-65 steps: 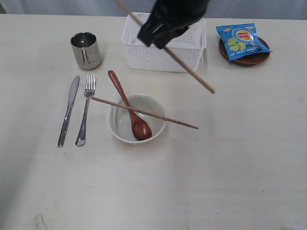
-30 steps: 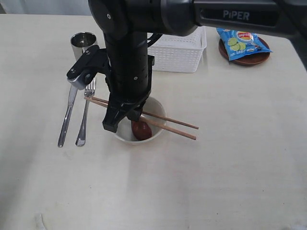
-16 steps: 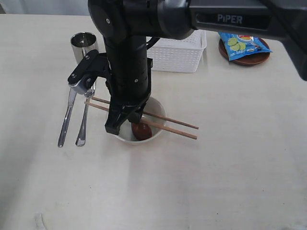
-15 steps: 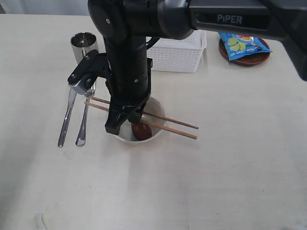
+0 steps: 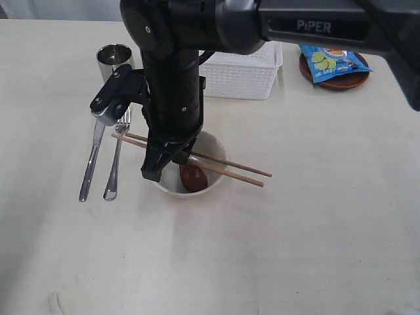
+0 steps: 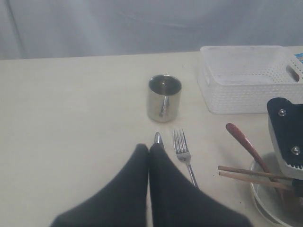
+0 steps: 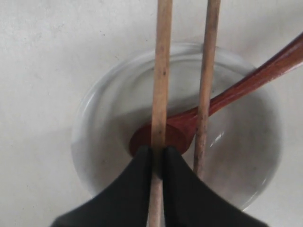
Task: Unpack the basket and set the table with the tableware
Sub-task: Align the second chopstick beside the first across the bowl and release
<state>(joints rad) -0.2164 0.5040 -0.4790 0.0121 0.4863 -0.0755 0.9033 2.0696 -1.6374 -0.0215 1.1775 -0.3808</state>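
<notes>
Cream table (image 5: 315, 230), busy scene: right gripper (image 7: 158, 151) pinches one chopstick (image 7: 161, 71) across the bowl (image 5: 176, 191), beside the second chopstick (image 7: 209, 71). Left gripper (image 6: 149, 150) is pressed together, empty. Basket (image 5: 243, 72) sits at one o'clock. Released crooked, it could roll off the rim or knock the spoon (image 7: 265, 71).

Knife (image 6: 157, 138) mostly behind left tool (image 6: 149, 150)
</notes>
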